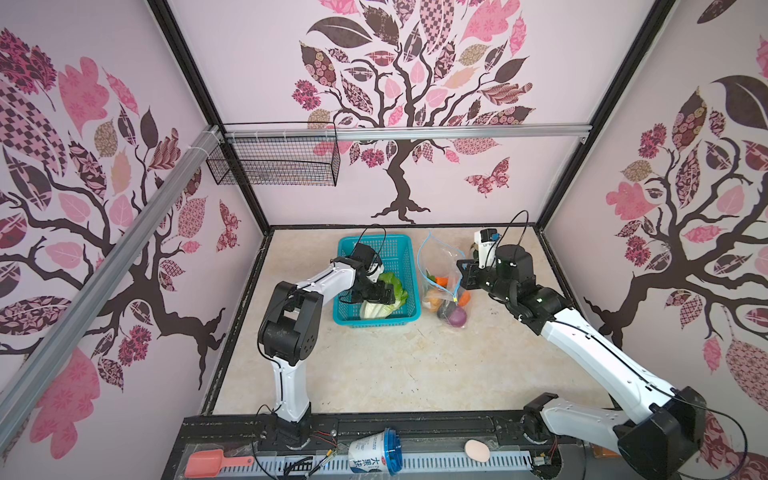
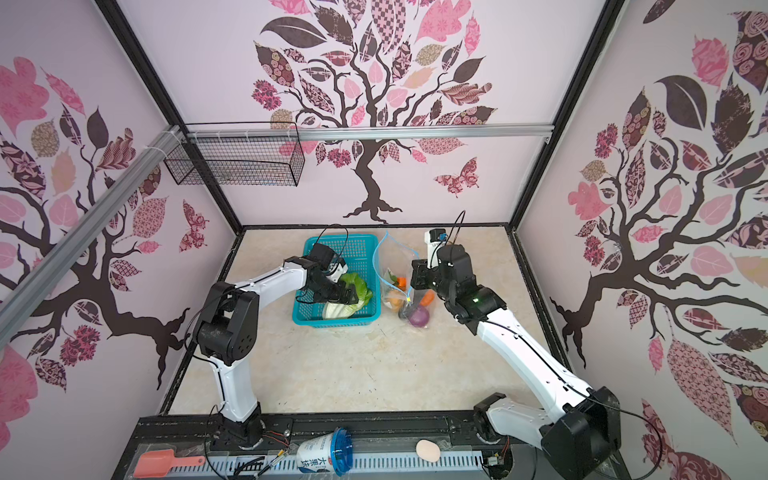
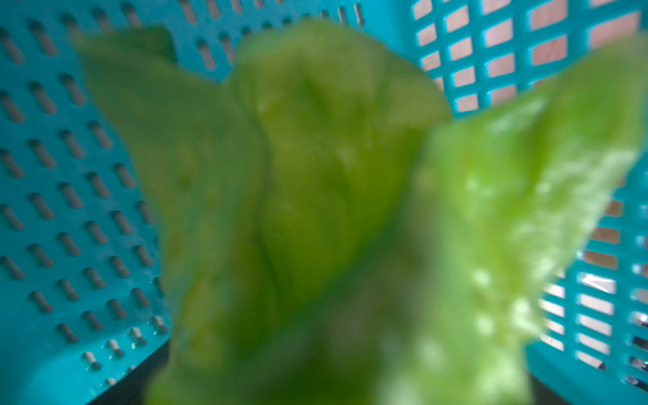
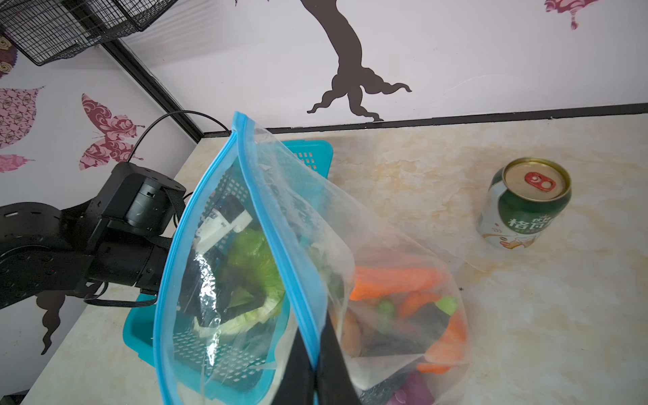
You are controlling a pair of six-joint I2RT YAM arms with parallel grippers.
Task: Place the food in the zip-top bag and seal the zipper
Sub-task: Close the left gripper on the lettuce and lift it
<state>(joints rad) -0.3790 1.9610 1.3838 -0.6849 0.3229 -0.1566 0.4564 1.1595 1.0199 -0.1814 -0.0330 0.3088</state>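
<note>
We see the left gripper (image 1: 380, 296) down inside the teal basket (image 1: 374, 240), jaws spread wide over the napa cabbage (image 1: 395, 293), which lies in the basket; we cannot tell whether the pads touch it. In the left wrist view the cabbage (image 3: 333, 175) leaves fill the frame, blurred, with the perforated basket (image 3: 70, 175) behind. The right gripper (image 4: 315, 350) is clamped tight on the zipper (image 4: 259, 210), pinching the blue strip and holding the zip-top bag (image 1: 440, 262) up just beside the basket, mouth gaping in a loop. The yellow slider (image 1: 456, 298) sits low on the strip. Inside the bag we spot a carrot (image 4: 396, 277), a purple onion (image 1: 456, 319) at the bottom, plus green and dark pieces too jumbled to name. The bag's bottom rests on the table (image 1: 415, 365). A green-white can (image 4: 526, 207) stands upright on the table, apart from the bag.
</note>
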